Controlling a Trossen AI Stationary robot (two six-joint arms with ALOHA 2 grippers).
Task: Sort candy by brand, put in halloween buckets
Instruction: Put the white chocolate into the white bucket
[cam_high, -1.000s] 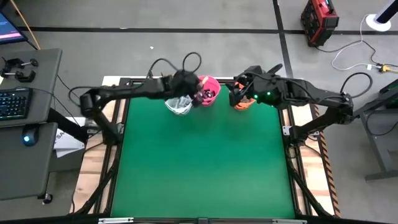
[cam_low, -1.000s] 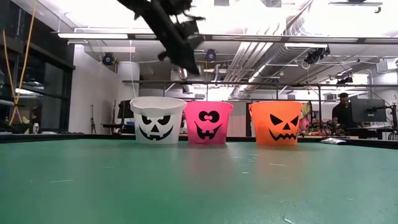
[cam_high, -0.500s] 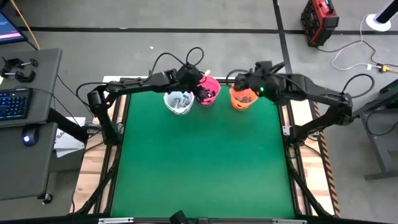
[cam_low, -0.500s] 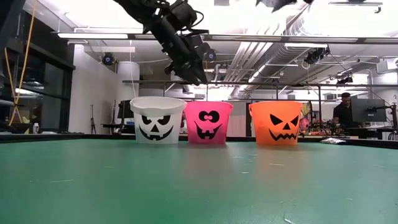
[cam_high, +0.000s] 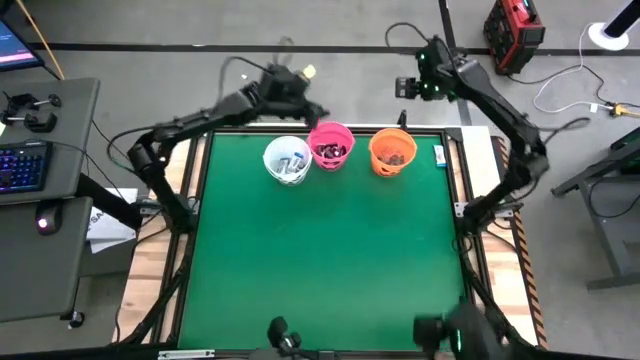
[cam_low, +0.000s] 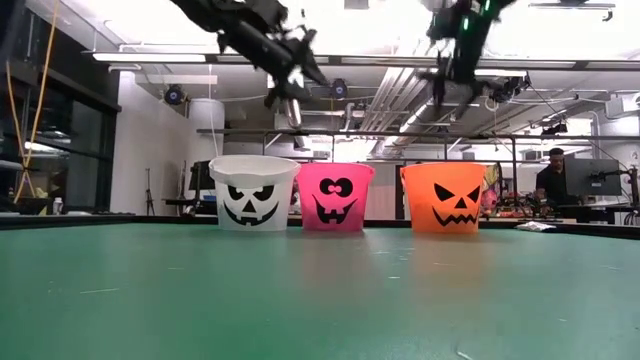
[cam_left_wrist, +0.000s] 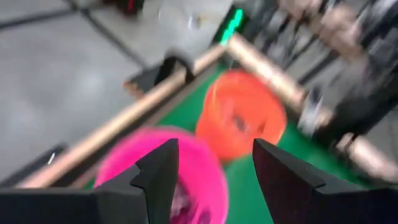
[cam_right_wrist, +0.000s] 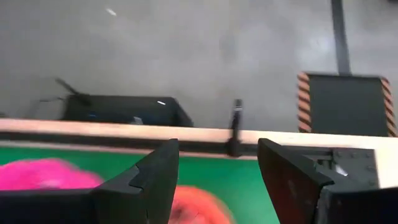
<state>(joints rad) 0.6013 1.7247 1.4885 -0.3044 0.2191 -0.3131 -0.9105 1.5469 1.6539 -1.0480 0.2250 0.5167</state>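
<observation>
Three halloween buckets stand in a row at the table's far edge: white (cam_high: 287, 160), pink (cam_high: 330, 146) and orange (cam_high: 392, 152). Each rests on its base, with candy showing inside as small bits. My left gripper (cam_high: 303, 104) hangs open, high above and just beyond the white and pink buckets. Its wrist view looks down on the pink bucket (cam_left_wrist: 121, 163) and the orange bucket (cam_left_wrist: 242, 118). My right gripper (cam_high: 413, 88) is raised past the far edge behind the orange bucket, open, nothing between its fingers (cam_right_wrist: 217, 180).
The green mat (cam_high: 330, 260) in front of the buckets is bare. A small blue item (cam_high: 439, 154) lies at the far right corner. A desk with a keyboard (cam_high: 22, 165) stands left of the table. A person (cam_low: 548, 180) sits far behind.
My left gripper has risen from over the white and pink buckets and drawn back toward the far edge. My right gripper has moved lower and away from over the orange bucket and gone beyond the far edge. The buckets have stayed put.
</observation>
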